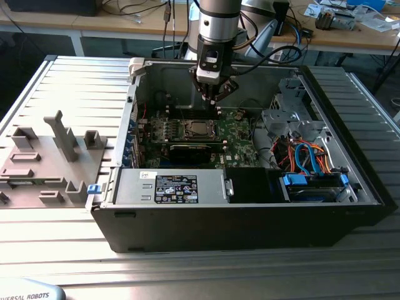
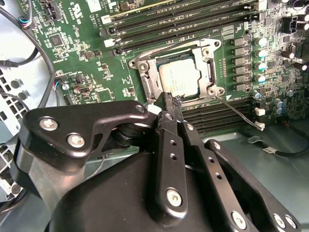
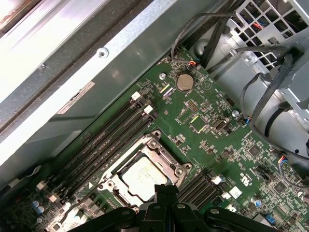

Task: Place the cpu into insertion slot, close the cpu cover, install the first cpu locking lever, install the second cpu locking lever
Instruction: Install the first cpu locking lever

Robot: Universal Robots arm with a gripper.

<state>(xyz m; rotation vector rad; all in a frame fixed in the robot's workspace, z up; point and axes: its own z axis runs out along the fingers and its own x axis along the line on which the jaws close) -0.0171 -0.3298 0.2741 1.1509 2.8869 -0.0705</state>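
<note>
Gripper (image 2: 170, 100) closed tip to tip with nothing visibly held, poised at the edge of the insertion slot (image 2: 211, 72), apparently to work the loose locking lever (image 2: 236, 111) jutting beside it; cpu (image 2: 179, 79) seated in that slot under lowered cpu cover (image 2: 150, 77), on green board (image 2: 87, 38) inside open computer case (image 1: 250, 219) atop ribbed metal table (image 1: 75, 81).

The single arm (image 1: 219, 25) comes almost straight down in the exterior view, its silver and black wrist (image 1: 215, 59) stacked above the gripper (image 1: 215, 101), which points downward. In the second wrist view the two black fingers (image 2: 170, 140) run forward side by side and meet at their tips with no gap. Their linkage bars (image 2: 87, 125) fan out behind on either side.
</note>
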